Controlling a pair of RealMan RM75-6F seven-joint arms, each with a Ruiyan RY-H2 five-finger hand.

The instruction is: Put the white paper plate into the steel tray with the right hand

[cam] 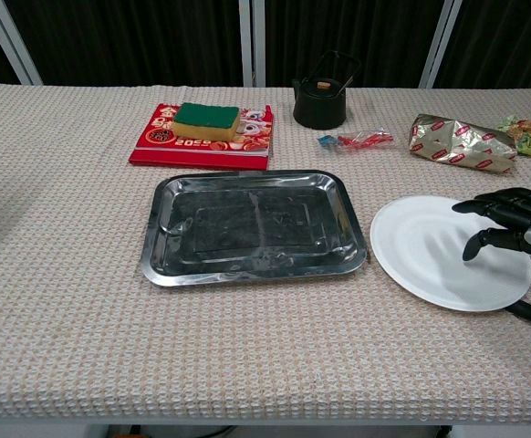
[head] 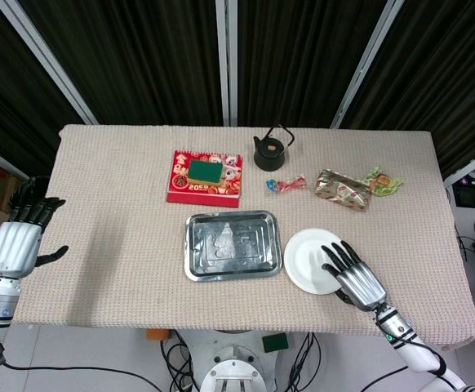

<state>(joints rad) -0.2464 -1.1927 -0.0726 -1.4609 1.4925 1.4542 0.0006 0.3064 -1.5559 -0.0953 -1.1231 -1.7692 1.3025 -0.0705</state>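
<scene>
The white paper plate (head: pixel 309 259) (cam: pixel 434 251) lies flat on the cloth, just right of the steel tray (head: pixel 232 244) (cam: pixel 253 227), which is empty. My right hand (head: pixel 353 275) (cam: pixel 512 226) hovers over the plate's right part with its fingers spread and holds nothing; its thumb reaches under the plate's near right edge in the chest view. My left hand (head: pixel 21 231) hangs open off the table's left edge, far from both, and shows only in the head view.
Behind the tray lie a red book (head: pixel 206 179) with a green sponge (head: pixel 206 171) on it, a black kettle (head: pixel 270 151), wrapped candy (head: pixel 286 184), a foil snack pack (head: pixel 343 189) and a green packet (head: pixel 383 181). The table's front edge (head: pixel 246 328) runs close to the plate.
</scene>
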